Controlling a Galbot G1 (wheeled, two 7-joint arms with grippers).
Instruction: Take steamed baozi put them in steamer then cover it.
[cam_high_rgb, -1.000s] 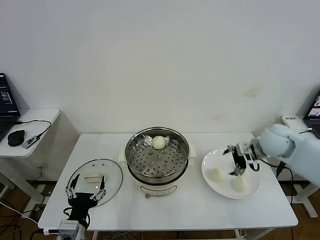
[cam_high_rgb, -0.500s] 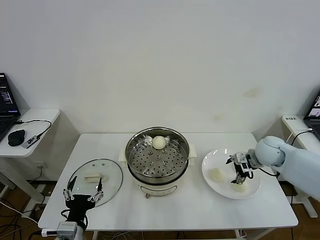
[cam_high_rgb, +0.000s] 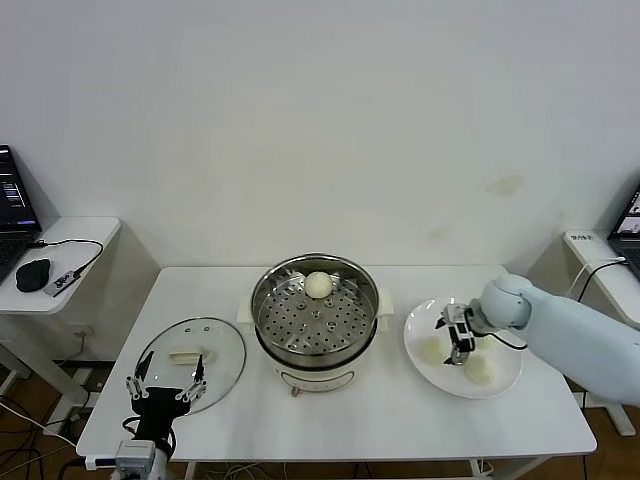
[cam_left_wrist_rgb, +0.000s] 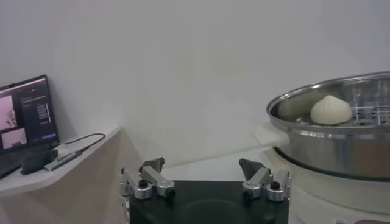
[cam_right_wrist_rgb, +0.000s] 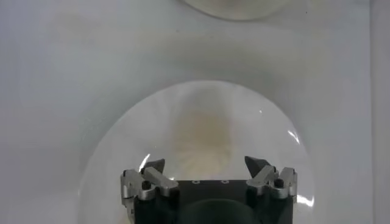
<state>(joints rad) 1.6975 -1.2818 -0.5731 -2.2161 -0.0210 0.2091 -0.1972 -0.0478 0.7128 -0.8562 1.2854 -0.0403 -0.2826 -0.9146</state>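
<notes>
Fingers of the right gripper (cam_high_rgb: 458, 338) are spread wide over the white plate (cam_high_rgb: 420, 320), empty, hanging between the two steamed baozi left there; its wrist view shows the pale crown of a bun (cam_right_wrist_rgb: 204, 131) lying ahead of the parted tips, not touched. One bun (cam_high_rgb: 431, 350) lies toward the steamer side of the plate, the other (cam_high_rgb: 479, 370) nearer the front rim. A third baozi (cam_high_rgb: 318, 285), smooth and cream-white, sits at the back of the shiny perforated steamer (cam_high_rgb: 316, 312) at mid-table. The left gripper (cam_high_rgb: 167, 380) hangs released at the near edge of the glass lid (cam_high_rgb: 225, 345) lying flat on the white table (cam_high_rgb: 380, 420).
</notes>
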